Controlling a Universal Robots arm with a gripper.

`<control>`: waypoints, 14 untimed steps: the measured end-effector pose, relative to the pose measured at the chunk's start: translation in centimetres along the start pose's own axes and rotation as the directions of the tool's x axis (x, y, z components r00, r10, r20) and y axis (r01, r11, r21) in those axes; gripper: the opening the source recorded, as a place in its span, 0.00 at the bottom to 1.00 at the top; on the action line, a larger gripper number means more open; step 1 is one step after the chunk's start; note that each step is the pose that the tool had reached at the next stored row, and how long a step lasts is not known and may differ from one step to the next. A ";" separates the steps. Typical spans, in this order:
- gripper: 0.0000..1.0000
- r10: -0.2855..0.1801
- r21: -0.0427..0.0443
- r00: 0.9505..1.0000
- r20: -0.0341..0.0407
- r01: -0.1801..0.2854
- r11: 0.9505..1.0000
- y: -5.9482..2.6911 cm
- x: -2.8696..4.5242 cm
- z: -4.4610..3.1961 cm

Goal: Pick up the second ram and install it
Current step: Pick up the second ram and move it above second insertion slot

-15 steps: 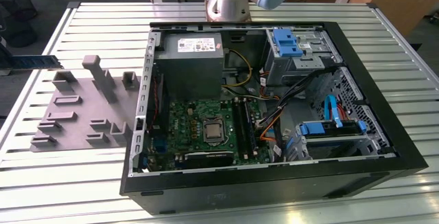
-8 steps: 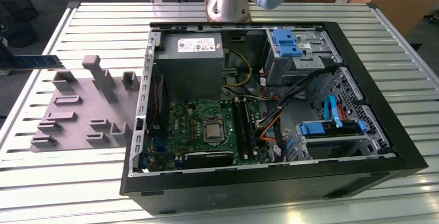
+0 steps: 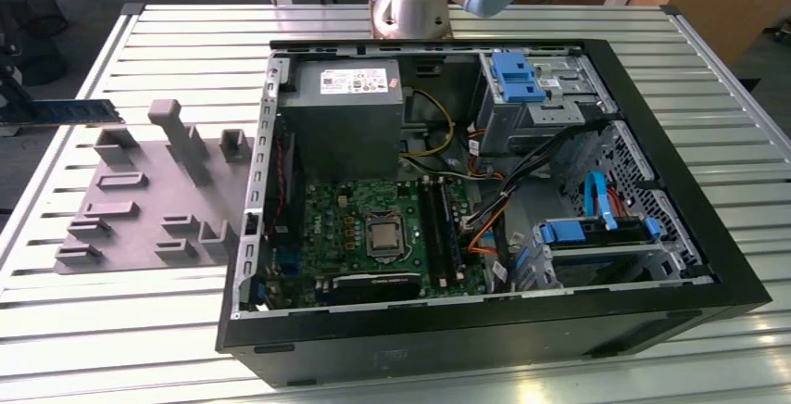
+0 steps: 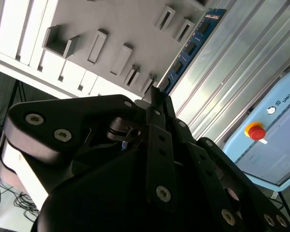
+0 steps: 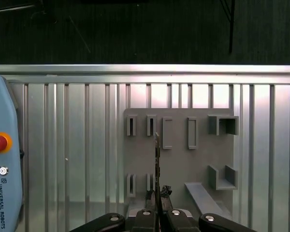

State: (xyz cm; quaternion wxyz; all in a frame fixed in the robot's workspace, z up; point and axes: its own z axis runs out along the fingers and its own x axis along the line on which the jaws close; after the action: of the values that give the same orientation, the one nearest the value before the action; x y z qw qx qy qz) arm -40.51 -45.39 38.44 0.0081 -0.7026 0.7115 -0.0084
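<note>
First wrist view: we see the claw (image 5: 157,209) pinching the second ram (image 5: 157,159) by one end, its long axis pointing straight ahead, over the grey fixture (image 5: 203,166).

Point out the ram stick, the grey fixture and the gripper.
second ram (image 4: 194,43), second wrist view, on its chip-bearing face.
grey fixture (image 5: 181,166), first wrist view, bare flat base between slots.
gripper (image 5: 157,197), first wrist view, midway between fingertips clamping the stick.
</note>
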 end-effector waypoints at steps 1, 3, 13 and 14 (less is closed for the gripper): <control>0.14 0.000 0.000 1.000 0.000 0.000 1.000 -0.09 0.00 0.00; 0.14 0.000 0.000 1.000 0.000 0.000 1.000 -0.25 0.00 0.00; 0.14 0.000 0.000 1.000 0.000 0.000 1.000 -1.08 -0.01 0.01; 0.14 0.000 0.000 1.000 0.000 0.000 1.000 -1.19 -0.02 0.02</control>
State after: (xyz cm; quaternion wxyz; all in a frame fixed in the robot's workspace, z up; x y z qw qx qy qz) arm -39.32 -45.39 38.44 0.0080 -0.7026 0.7115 -0.0084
